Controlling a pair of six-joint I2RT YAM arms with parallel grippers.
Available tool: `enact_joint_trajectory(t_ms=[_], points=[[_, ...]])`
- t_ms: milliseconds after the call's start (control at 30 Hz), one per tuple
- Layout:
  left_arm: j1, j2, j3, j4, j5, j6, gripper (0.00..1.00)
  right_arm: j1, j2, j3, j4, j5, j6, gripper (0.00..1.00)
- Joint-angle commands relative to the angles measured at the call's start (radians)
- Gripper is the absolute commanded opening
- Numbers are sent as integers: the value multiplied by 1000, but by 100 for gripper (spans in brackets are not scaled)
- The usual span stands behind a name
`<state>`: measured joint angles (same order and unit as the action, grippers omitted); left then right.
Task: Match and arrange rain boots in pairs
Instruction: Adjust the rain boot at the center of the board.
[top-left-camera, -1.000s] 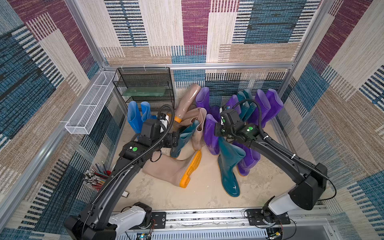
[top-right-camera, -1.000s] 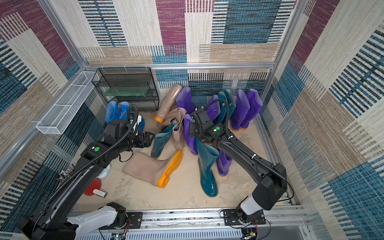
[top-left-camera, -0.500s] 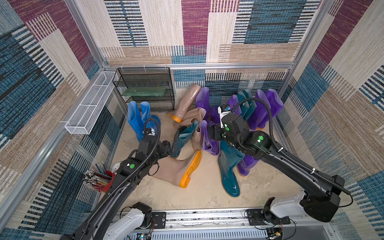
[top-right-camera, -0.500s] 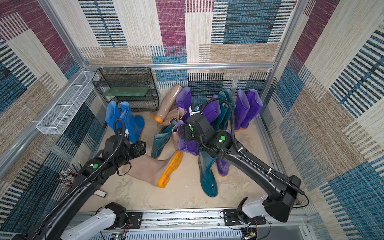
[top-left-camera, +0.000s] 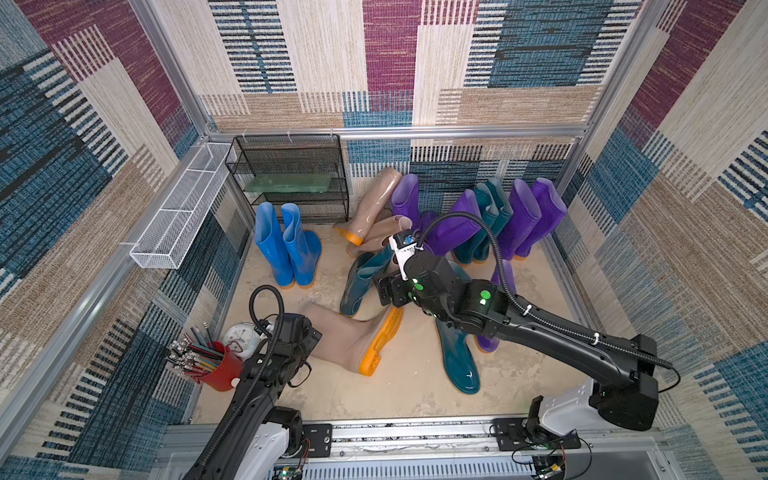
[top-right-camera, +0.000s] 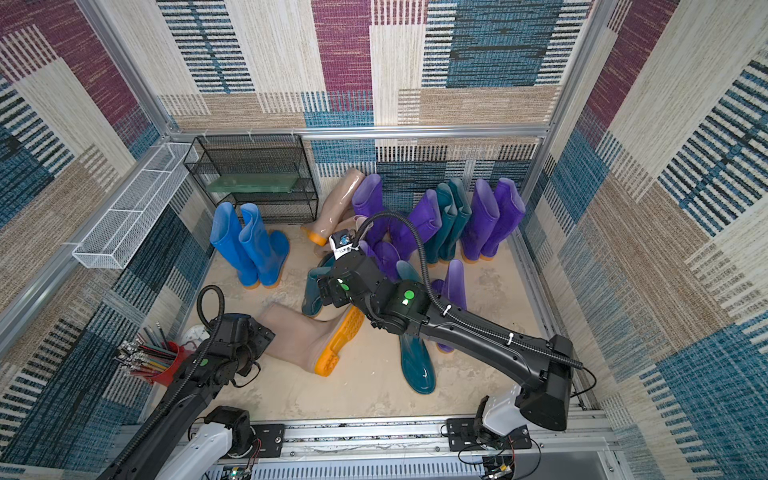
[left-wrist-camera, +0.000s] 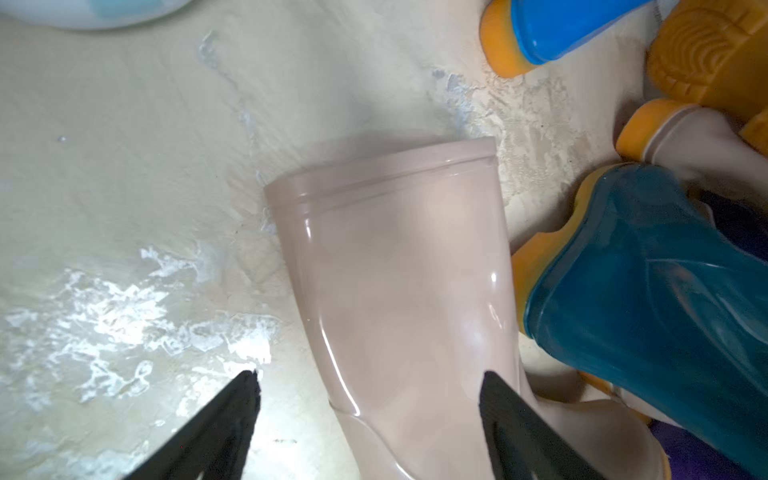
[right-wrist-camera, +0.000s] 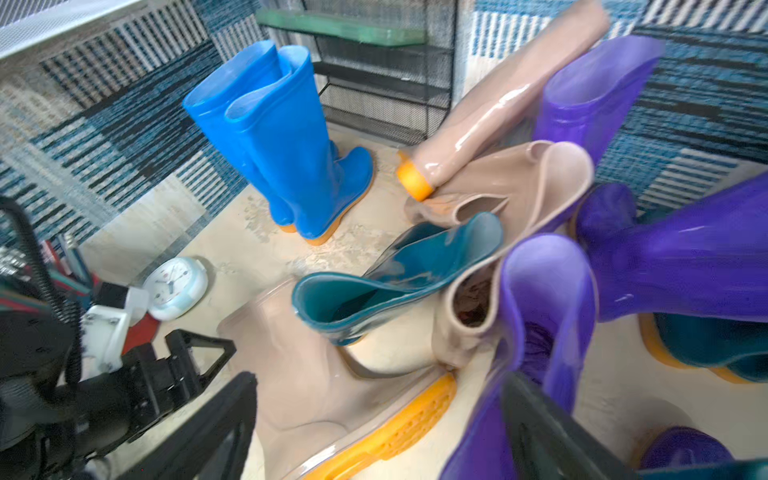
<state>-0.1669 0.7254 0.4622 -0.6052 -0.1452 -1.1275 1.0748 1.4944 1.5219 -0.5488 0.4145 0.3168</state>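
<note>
Near the floor's (top-left-camera: 399, 395) front-left corner, the left gripper (left-wrist-camera: 370, 376) has its jaws spread wide. They sit astride the shaft of a glossy beige rubber rain boot with an orange sole (top-left-camera: 345, 334), which lies on its side. One black finger overlaps the shaft and the other stands over bare floor.

Toward the floor's middle, the right gripper (right-wrist-camera: 378, 384) hangs with its jaws wide apart, clamping nothing. The open shaft of a purple rubber boot (right-wrist-camera: 544, 291) sits just beside one finger.

Just behind the beige boot's sole, a short dark teal rubber boot (top-left-camera: 361, 278) stands tilted. A second dark teal boot (top-left-camera: 457, 361) lies partly under the right arm, toe toward the front edge.

By the left edge, a pair of bright blue rubber boots (top-left-camera: 286, 249) stands upright, side by side, before a black wire-mesh shelf (top-left-camera: 291, 178). Along the back edge a tall beige boot (top-left-camera: 374, 203) leans on the wall. A teal pair (top-left-camera: 486, 220) and a purple pair (top-left-camera: 528, 216) stand toward the back-right corner.

A red cup of pencils (top-left-camera: 220, 365) and a white alarm clock (top-left-camera: 241, 338) sit at the left edge.
</note>
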Motion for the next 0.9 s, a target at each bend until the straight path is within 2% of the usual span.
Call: enact_joint_trajectory(t_ms=[0,100,233,433,567,633,800,867], points=[[24,-19,-60,108,81,-47,85,0,13,7,52,-24,40,95],[58,1,-106,183,128,-64,85,-1,13,-12,58,-30,42,95],[89,44,-145,277,121,-40,78,-1,6,-32,49,2,43,95],[103,97,-134,326,69,40,43,-12,-9,-50,51,12,35,96],[106,131,-142,354,59,53,31,-23,-23,-55,57,4,34,96],[108,143,-140,345,54,51,32,-26,-28,-58,61,4,32,96],[112,96,-151,296,46,45,61,-26,-37,-64,54,5,37,96],[114,68,-163,281,26,44,68,-26,-42,-77,62,2,37,96]])
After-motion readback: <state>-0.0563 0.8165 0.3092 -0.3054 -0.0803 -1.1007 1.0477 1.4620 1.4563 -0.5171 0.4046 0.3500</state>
